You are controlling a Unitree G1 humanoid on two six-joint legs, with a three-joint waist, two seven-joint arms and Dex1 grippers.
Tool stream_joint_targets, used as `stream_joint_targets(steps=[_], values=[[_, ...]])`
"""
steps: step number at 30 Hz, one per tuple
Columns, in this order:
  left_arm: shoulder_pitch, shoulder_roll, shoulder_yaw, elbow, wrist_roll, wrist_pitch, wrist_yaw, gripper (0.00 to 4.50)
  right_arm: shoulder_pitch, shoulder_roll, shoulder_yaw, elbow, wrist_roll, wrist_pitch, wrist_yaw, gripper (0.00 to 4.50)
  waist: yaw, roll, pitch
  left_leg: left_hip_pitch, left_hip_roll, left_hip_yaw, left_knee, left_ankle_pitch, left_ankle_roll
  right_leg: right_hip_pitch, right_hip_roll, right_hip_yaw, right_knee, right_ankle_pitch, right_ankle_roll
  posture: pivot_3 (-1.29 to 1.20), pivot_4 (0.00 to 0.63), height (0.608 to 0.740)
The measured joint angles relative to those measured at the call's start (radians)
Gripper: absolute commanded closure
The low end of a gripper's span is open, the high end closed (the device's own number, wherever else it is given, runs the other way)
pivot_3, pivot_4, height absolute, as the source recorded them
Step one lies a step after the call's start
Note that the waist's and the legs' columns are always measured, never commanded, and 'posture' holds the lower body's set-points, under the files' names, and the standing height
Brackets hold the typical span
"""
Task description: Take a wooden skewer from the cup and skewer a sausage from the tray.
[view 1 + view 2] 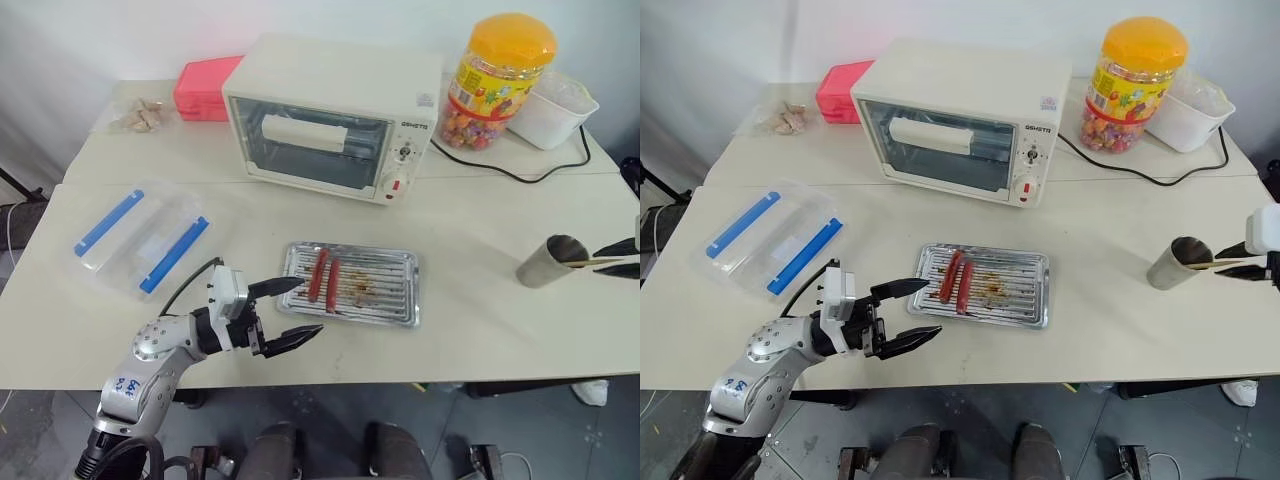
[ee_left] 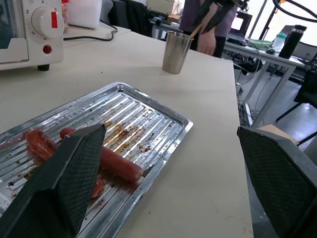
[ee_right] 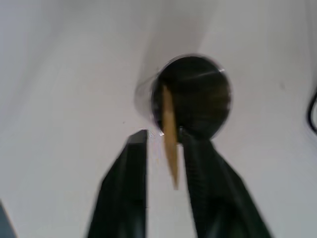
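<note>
Two beige tables [image 1: 480, 230] butt together before a white wall [image 1: 100, 40]

The worktop [image 1: 480, 225] is seen from above and in front by both head views, looking down. The tray [image 2: 148, 111] is viewed low and close from the left wrist, towards the cup [image 2: 176, 51]. The cup is viewed steeply and closely from the right wrist; it is shared by all views.
</note>
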Motion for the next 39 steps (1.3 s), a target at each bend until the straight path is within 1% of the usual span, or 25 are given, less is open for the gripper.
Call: stream_joint_targets(steps=[10, 13, 17, 18, 31, 39], values=[[0.0, 0.0, 0.0, 0.0, 0.0, 0.0, 0.006, 0.0, -0.036, 0.015, 0.001, 0.065, -0.023, -0.076, 0.001, 2.53, -0.003, 0.0, 0.0, 0.0, 0.0, 0.0, 0.0, 0.0, 0.0, 0.0, 0.0, 0.0, 0.0, 0.0, 0.0, 0.0, 0.15, 0.74], [0.0, 0.0, 0.0, 0.0, 0.0, 0.0, 0.006, 0.0, -0.039, 0.02, 0.001, 0.073, -0.023, -0.086, 0.001, 3.07, -0.003, 0.0, 0.0, 0.0, 0.0, 0.0, 0.0, 0.0, 0.0, 0.0, 0.0, 0.0, 0.0, 0.0, 0.0, 0.0, 0.15, 0.74], [0.0, 0.0, 0.0, 0.0, 0.0, 0.0, 0.006, 0.0, -0.041, 0.028, 0.001, 0.076, -0.021, -0.092, 0.001, 4.33, -0.005, 0.0, 0.0, 0.0, 0.0, 0.0, 0.0, 0.0, 0.0, 0.0, 0.0, 0.0, 0.0, 0.0, 0.0, 0.0, 0.15, 0.74], [0.0, 0.0, 0.0, 0.0, 0.0, 0.0, 0.006, 0.0, -0.041, 0.031, 0.001, 0.075, -0.018, -0.092, 0.001, 4.47, -0.006, 0.0, 0.0, 0.0, 0.0, 0.0, 0.0, 0.0, 0.0, 0.0, 0.0, 0.0, 0.0, 0.0, 0.0, 0.0, 0.15, 0.74], [0.0, 0.0, 0.0, 0.0, 0.0, 0.0, 0.006, 0.0, -0.042, 0.031, 0.0, 0.046, 0.013, -0.04, 0.003, 4.47, -0.012, 0.0, 0.0, 0.0, 0.0, 0.0, 0.0, 0.0, 0.0, 0.0, 0.0, 0.0, 0.0, 0.0, 0.0, 0.0, 0.15, 0.74], [0.001, 0.0, 0.0, 0.0, 0.0, 0.0, 0.006, 0.0, -0.064, -0.007, -0.002, -0.019, 0.092, 0.153, 0.004, 4.47, -0.009, 0.0, 0.0, 0.0, 0.0, -0.001, 0.0, 0.0, 0.0, 0.0, 0.0, 0.0, 0.0, 0.0, 0.0, 0.0, 0.15, 0.74]])
